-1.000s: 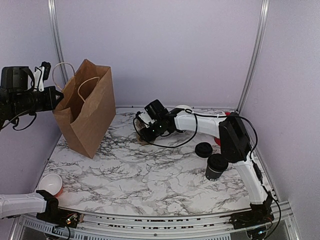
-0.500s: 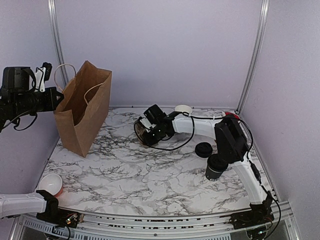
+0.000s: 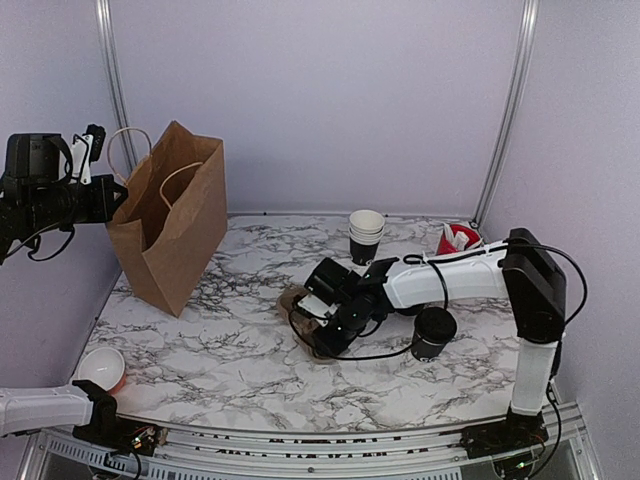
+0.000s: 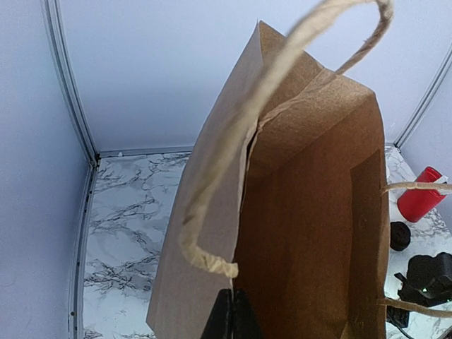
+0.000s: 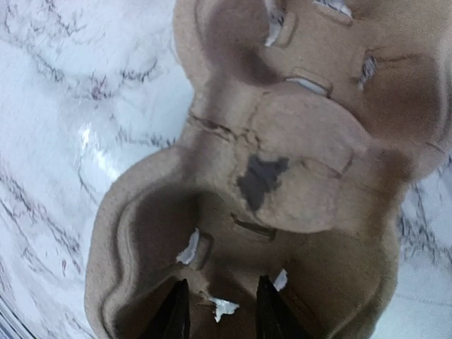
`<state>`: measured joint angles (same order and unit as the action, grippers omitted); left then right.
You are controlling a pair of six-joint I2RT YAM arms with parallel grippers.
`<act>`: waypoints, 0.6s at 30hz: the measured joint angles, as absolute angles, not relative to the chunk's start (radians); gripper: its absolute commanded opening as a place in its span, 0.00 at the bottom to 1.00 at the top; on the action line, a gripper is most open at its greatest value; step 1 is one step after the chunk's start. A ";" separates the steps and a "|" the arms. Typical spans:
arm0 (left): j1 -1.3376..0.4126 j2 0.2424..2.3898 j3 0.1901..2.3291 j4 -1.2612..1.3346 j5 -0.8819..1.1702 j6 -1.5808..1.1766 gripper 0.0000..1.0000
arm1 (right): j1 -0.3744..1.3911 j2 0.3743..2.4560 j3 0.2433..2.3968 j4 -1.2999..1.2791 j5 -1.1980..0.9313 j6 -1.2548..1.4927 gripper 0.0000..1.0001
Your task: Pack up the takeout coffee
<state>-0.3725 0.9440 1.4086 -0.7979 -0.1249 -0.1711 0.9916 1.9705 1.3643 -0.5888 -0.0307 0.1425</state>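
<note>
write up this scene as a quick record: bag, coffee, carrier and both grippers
bag: brown paper bag, upright, mouth open, back left
left gripper: shut on the bag's rim
coffee: lidded black cup, upright, right of the carrier, not bagged
carrier: pulp cup carrier, visible wells empty
right gripper: fingers open in a well of the carrier, not gripping its wall

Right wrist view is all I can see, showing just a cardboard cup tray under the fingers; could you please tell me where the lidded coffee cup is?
Observer: The lidded coffee cup stands upright on the table, to the right of the tray and not in it.
Operator: Thank you. Is the bag ready?
Observer: The left gripper holds the paper bag by its rim at the far left, mouth open.
Operator: Is anything else near the coffee?
Observer: A stack of lidless cups stands farther back on the table.
</note>
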 measured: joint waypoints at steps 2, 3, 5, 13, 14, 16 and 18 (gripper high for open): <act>-0.373 0.944 1.407 -0.797 -0.126 -0.171 0.00 | 1.001 1.909 1.299 -0.598 -0.023 0.170 0.33; -0.373 0.944 1.405 -0.796 -0.126 -0.171 0.00 | 0.999 1.890 1.285 -0.605 -0.017 0.182 0.35; -0.373 0.944 1.398 -0.791 -0.130 -0.170 0.00 | 0.996 1.873 1.282 -0.607 -0.012 0.192 0.41; -0.373 0.945 1.379 -0.790 -0.132 -0.171 0.00 | 1.004 1.811 1.309 -0.591 0.036 0.147 0.57; -0.373 0.945 1.379 -0.789 -0.132 -0.171 0.00 | 0.999 1.811 1.309 -0.591 0.040 0.142 0.61; -0.373 0.945 1.379 -0.789 -0.132 -0.171 0.00 | 0.982 1.811 1.308 -0.592 0.045 0.133 0.65; -0.373 0.945 1.379 -0.790 -0.132 -0.171 0.00 | 0.963 1.804 1.296 -0.584 0.044 0.131 0.71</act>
